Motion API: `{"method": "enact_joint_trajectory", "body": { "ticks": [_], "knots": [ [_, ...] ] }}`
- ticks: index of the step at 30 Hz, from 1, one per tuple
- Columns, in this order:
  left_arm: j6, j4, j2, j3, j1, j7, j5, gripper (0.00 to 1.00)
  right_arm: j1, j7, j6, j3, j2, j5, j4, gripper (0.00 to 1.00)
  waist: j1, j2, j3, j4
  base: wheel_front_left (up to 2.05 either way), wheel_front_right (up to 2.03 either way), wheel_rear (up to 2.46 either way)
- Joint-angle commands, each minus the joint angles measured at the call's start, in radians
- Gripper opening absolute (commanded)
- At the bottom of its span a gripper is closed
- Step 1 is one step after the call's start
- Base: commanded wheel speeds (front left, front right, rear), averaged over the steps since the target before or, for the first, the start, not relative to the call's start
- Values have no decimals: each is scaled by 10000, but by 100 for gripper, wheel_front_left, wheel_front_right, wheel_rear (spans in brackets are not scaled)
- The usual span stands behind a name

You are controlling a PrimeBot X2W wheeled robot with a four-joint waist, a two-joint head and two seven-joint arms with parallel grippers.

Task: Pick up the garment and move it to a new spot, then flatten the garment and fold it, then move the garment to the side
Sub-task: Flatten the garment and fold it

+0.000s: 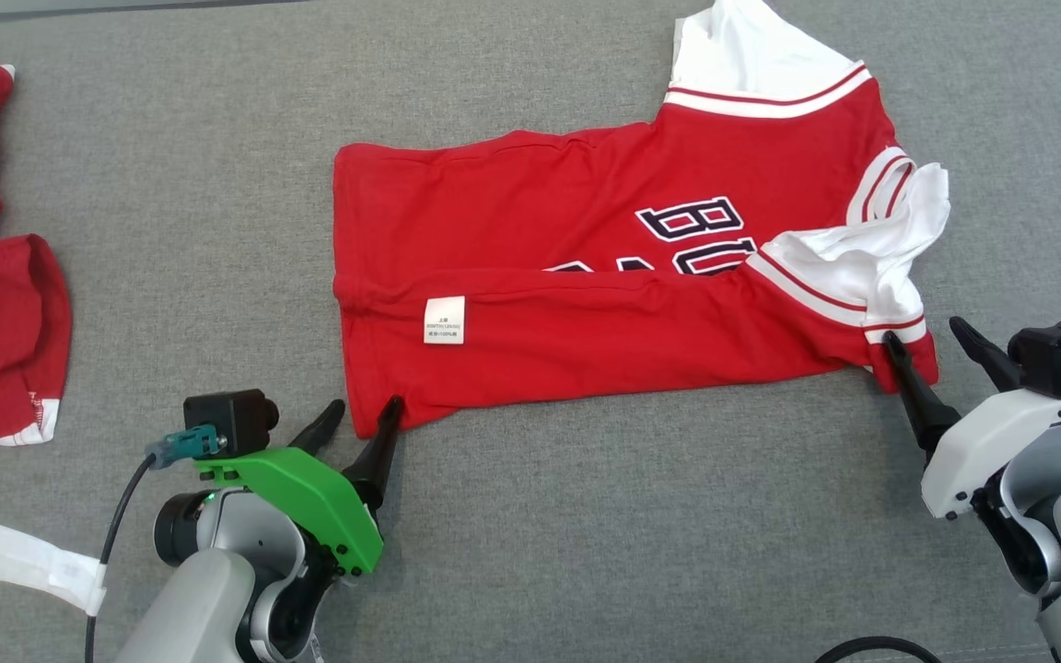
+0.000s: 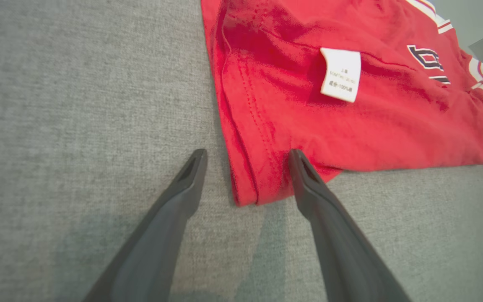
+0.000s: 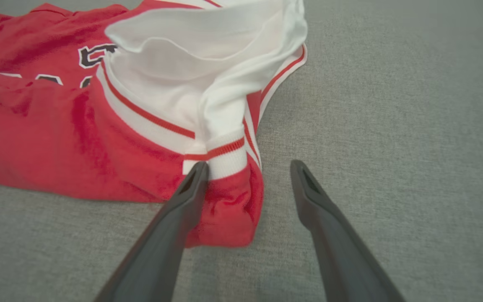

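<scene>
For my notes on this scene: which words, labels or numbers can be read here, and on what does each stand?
"BU": large dark letters on the red garment; the fold hides the rest.
Further dark marks beside them: cut off by the fold, unreadable.
White label on the garment: small print, too blurred to read.

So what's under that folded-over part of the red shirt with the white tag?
The front of the shirt lies under the flap. Dark lettering shows above the fold, but the flap hides the rest of it. Beneath everything is the grey cloth surface.
</scene>
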Motion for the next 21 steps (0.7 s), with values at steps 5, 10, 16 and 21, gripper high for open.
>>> {"method": "enact_joint_trajectory", "body": {
  "ticks": [5,10,16,21],
  "knots": [
    [-368,657,-172,-198,-230,336,-225,100,-253,240,-18,214,-131,545,443,100,0,0,50,142,0,0,0],
    [-505,1060,-370,-154,-448,481,-570,100,-358,615,-18,424,-286,1047,592,100,0,0,61,117,0,0,0],
    [-681,1304,-524,-333,-545,821,-718,100,-395,930,-18,624,-500,1443,505,100,0,0,74,64,0,0,0],
    [-1075,1666,-546,-575,-575,1190,-934,0,-429,1392,-18,661,-627,2123,397,0,0,0,35,17,0,0,0]
  ]
}}
